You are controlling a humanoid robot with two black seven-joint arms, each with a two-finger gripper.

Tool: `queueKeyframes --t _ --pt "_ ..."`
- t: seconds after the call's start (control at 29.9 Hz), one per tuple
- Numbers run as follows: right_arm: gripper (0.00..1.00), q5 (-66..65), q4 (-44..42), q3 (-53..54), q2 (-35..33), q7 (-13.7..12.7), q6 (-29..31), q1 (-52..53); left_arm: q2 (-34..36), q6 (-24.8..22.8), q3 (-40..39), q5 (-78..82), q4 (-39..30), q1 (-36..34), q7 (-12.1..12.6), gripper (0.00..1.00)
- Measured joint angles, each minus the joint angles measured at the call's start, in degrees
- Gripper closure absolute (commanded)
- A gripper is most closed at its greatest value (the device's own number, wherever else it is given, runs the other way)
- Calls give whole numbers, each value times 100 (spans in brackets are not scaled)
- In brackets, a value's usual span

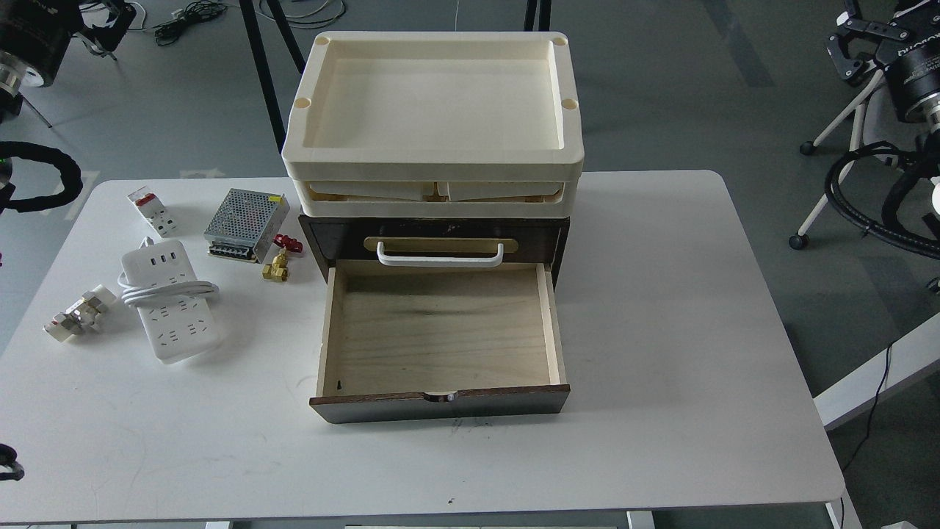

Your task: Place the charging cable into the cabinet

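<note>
The charging cable [170, 308], a white power strip with its thick cord looped across the middle, lies flat on the white table left of the cabinet. The dark brown cabinet [323, 239] stands mid-table. Its lower plywood drawer [440, 334] is pulled out toward me and holds nothing. Above the drawer a white bar handle [439, 255] sits on a brass plate. My left gripper [103, 22] is far off at the top left corner, and my right gripper [855, 48] at the top right corner. Both are above the floor, away from the table, dark and small.
Stacked cream plastic trays [433, 158] rest on the cabinet. Left of the cabinet lie a silver mesh power-supply box [246, 224], a small white red-marked breaker [150, 208], a brass valve with a red handle [279, 261] and a small white fitting [81, 312].
</note>
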Motion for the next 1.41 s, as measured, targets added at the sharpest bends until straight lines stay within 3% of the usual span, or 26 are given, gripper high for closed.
queueKeyframes --t 0.17,0.4,0.57,0.67,0.87,1.04,1.27,1.41 --pt "1 12 78 381 -30 12 -1 -167 -154 0 -10 -13 204 53 27 0" --pt "1 11 107 516 -43 17 -1 -254 -529 1 -88 -90 1034 117 -38 0" --pt "1 8 125 536 -137 30 -2 -328 -644 1 -418 -187 888 391 -825 0" --pt "1 2 66 537 -144 30 -1 -363 -432 1 -864 -210 125 803 -1014 0" --pt "1 0 18 529 -190 29 -1 -482 525 1 -1499 35 -2474 1886 -1041 0" --pt "1 0 17 528 -271 29 -1 -548 1690 1 -1708 1092 -3446 2221 -1045 0" --pt "1 7 20 545 -388 29 -1 -653 3062 -3 -2027 4448 -4716 2332 -1117 0" --pt "1 10 24 606 -499 29 -1 -773 3541 -2 -2053 6416 -5047 2334 -1123 0"
